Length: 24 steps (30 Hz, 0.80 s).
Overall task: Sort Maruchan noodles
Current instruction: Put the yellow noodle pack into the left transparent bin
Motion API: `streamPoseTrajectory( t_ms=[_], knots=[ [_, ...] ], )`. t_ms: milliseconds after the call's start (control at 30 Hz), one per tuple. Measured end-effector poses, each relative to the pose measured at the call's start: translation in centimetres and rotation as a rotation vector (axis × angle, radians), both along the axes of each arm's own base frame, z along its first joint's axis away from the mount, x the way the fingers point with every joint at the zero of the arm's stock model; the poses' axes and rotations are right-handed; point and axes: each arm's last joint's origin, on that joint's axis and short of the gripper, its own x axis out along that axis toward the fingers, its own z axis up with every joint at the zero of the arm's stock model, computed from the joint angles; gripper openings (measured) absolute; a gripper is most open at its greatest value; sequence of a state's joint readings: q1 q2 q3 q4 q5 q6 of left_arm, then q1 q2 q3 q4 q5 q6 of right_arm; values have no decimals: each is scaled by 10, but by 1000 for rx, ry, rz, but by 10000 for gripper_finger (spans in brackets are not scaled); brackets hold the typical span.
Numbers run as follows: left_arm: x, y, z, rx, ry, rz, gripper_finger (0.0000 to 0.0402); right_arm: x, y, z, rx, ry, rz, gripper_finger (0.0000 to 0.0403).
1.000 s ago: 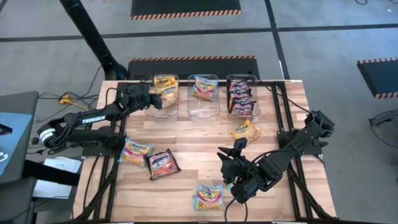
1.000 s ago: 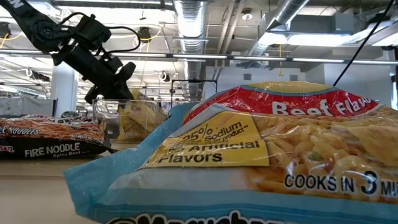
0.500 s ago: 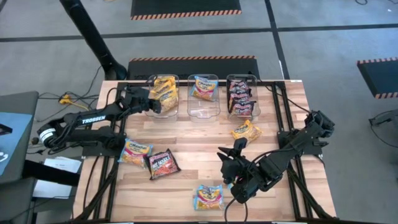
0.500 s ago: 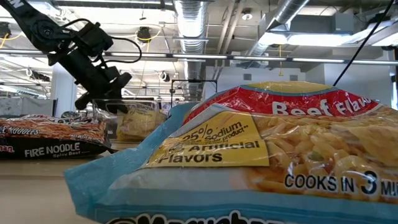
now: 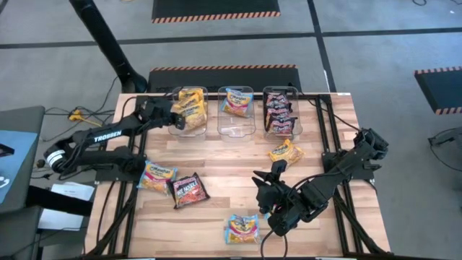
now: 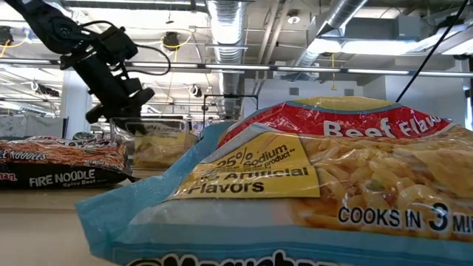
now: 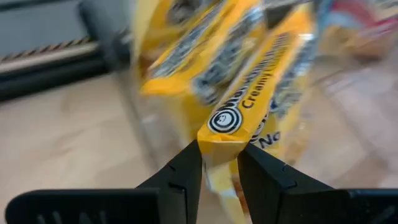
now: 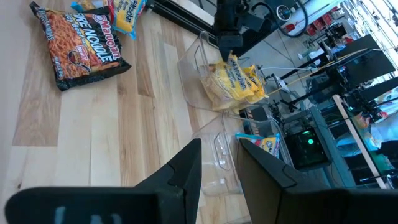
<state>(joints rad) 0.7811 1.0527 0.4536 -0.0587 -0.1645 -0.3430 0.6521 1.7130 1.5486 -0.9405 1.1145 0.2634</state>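
A yellow packet (image 7: pixel 249 112) sits in the far-left bin (image 5: pixel 189 108), its edge between the left pincer's (image 5: pixel 177 123) parted fingers — released or nearly so, I judge. The middle bin (image 5: pixel 237 110) holds a blue packet, the right bin (image 5: pixel 280 110) black-red ones. Five packets are left on the surface (image 5: pixel 216 180) — yellow (image 5: pixel 286 152), blue (image 5: pixel 243 227), blue (image 5: pixel 157 175), blue, black-red (image 5: pixel 189 190). The right pincer (image 5: pixel 263 189) waits near-right, spread and empty.

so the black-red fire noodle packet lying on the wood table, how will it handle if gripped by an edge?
The black-red crinkly packet lies flat, so likely light with a stiff noodle block inside. Its glossy film looks slippery; its thin edge seam would probably flex.
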Motion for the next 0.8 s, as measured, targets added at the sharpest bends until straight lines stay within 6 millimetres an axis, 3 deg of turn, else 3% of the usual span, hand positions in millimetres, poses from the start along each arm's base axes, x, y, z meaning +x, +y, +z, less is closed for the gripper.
streamPoseTrajectory(
  t_ms=[500, 800],
  knots=[
    [-3, 9, 17, -5, 45, 24, 88, 0, 0, 0, 5, -6, 0, 128],
    [-3, 7, 16, -40, 44, -13, 89, 2, -1, 0, 21, 8, 4, 128]
  ],
)
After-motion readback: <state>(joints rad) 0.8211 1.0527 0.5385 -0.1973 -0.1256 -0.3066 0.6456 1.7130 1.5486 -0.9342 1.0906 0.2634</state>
